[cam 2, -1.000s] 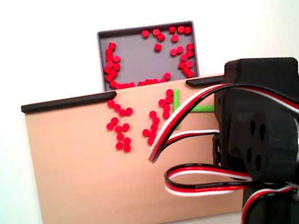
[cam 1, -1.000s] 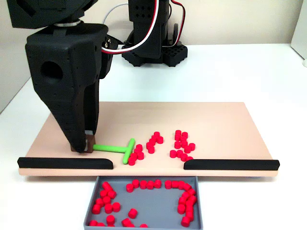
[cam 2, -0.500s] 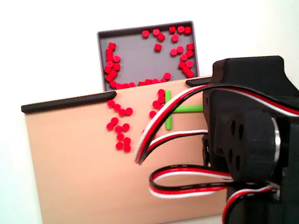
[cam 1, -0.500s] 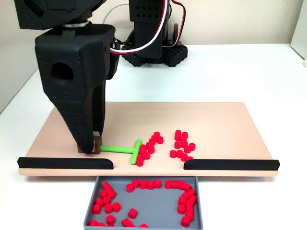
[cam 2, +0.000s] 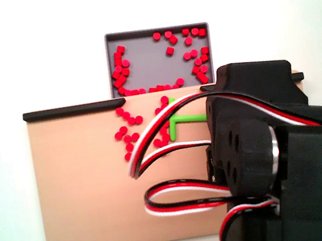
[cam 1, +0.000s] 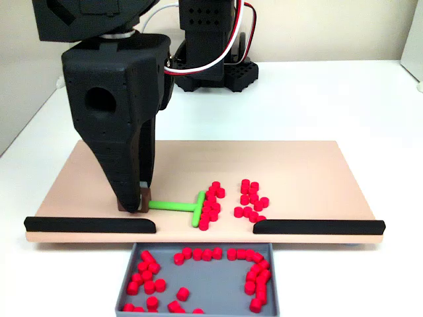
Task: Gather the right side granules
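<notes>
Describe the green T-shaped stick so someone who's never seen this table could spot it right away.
Find the tan board, then its front edge with two black rails. The green T-shaped stick lies flat near the gap between them, its stem held by the black end effector. It is the only green thing; the granules at its crossbar are red.

Matte black printed arm, tapering gripper with what looks like a brown block in its grip, round hole above it, red-white-black cables looping behind, perforated black base

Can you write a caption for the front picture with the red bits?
Gripper pushes green T-stick against red granules.
</notes>
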